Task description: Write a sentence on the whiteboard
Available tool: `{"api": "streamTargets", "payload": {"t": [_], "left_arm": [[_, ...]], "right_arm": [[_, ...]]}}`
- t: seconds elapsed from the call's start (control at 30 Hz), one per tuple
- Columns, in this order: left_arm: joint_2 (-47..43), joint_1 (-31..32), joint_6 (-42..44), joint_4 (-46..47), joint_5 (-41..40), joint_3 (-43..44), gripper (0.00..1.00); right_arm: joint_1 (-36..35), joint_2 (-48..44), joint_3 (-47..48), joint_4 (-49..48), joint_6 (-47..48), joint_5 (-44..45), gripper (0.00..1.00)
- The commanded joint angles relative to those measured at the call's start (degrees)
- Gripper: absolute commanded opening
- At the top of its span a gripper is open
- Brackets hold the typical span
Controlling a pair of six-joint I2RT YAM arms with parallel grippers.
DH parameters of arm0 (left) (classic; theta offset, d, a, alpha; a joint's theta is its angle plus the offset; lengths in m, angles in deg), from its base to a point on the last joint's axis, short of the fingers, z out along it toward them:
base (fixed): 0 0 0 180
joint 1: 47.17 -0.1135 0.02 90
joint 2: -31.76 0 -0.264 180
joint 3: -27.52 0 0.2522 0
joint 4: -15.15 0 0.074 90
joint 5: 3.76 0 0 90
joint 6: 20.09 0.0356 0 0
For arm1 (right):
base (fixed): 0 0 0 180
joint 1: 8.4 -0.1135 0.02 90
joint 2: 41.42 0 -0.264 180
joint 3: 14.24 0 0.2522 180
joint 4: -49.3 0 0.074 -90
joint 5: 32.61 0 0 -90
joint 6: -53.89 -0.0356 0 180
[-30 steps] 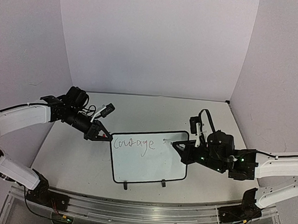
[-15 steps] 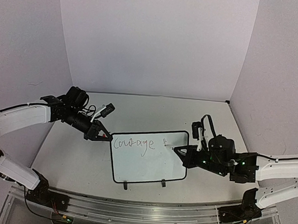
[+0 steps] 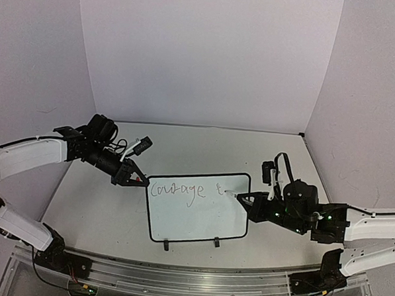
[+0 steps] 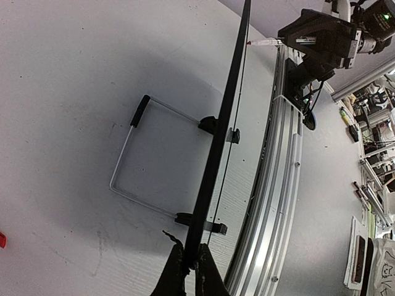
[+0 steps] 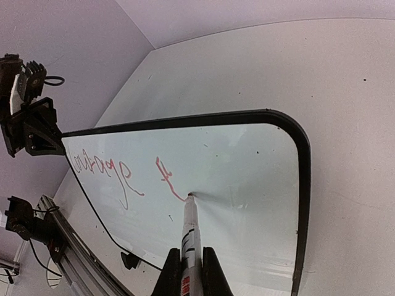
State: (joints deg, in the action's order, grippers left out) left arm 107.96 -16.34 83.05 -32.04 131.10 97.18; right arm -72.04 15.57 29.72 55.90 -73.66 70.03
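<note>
Whiteboard at frame centre: left tool clamped on its upper-left corner; right tool clamped on marker, tip touching board.

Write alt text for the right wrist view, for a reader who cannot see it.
The right gripper holds a marker with its tip on the whiteboard, just past reddish handwriting reading "Courage t". At the board's far corner, the left gripper clamps its edge.

The right end effector grips a marker, its tip touching the whiteboard just beside the lettering's last stroke.
</note>
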Motion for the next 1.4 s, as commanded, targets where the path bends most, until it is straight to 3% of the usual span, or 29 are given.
{"api": "streamTargets", "payload": {"t": [0.0, 0.57, 0.97, 1.37], "left_arm": [[1.09, 0.90, 1.02, -0.70, -3.64, 0.61, 0.00], [1.31, 0.93, 1.02, -0.62, -3.55, 0.61, 0.00], [1.23, 0.93, 1.06, -0.59, -3.46, 0.58, 0.00], [1.40, 0.93, 1.06, -0.58, -3.28, 0.69, 0.00]], "right_arm": [[0.14, -1.91, 1.16, -0.55, 1.21, 0.99, 0.00], [0.16, 1.45, 2.68, -2.76, 2.83, 4.90, 0.00], [0.15, 4.16, 3.52, -3.61, 3.31, 1.12, 0.00], [0.16, 1.00, 0.96, -0.80, 0.38, 1.46, 0.00]]}}
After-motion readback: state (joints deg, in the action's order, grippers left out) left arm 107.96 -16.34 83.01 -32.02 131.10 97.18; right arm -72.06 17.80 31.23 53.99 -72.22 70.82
